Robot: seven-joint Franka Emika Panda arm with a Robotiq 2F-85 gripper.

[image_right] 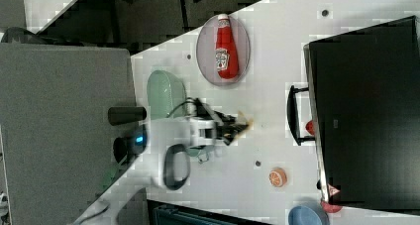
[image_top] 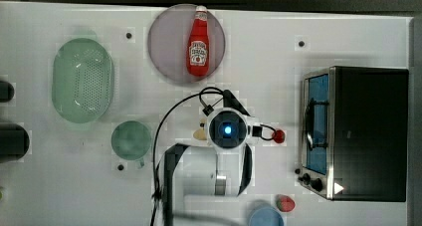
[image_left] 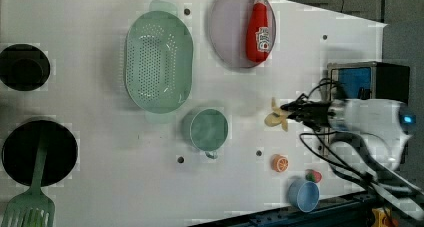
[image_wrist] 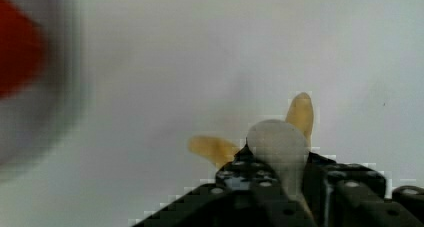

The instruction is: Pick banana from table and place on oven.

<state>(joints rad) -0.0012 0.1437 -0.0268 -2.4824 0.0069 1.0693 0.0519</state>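
Gripper [image_left: 290,111] clamped narrow on the banana [image_left: 276,116], held over the white table [image_left: 100,177] between green cup [image_left: 205,129] and oven [image_top: 370,131]. Ketchup bottle [image_top: 198,43] lies in the grey plate [image_top: 166,42]. Green colander [image_left: 159,62], blue cup [image_left: 303,195]: both look empty.

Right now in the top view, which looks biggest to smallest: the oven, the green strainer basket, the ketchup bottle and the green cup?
1. The oven.
2. The green strainer basket.
3. The ketchup bottle and the green cup look close in area; the bottle is longer, the cup wider, so I won't rank them.
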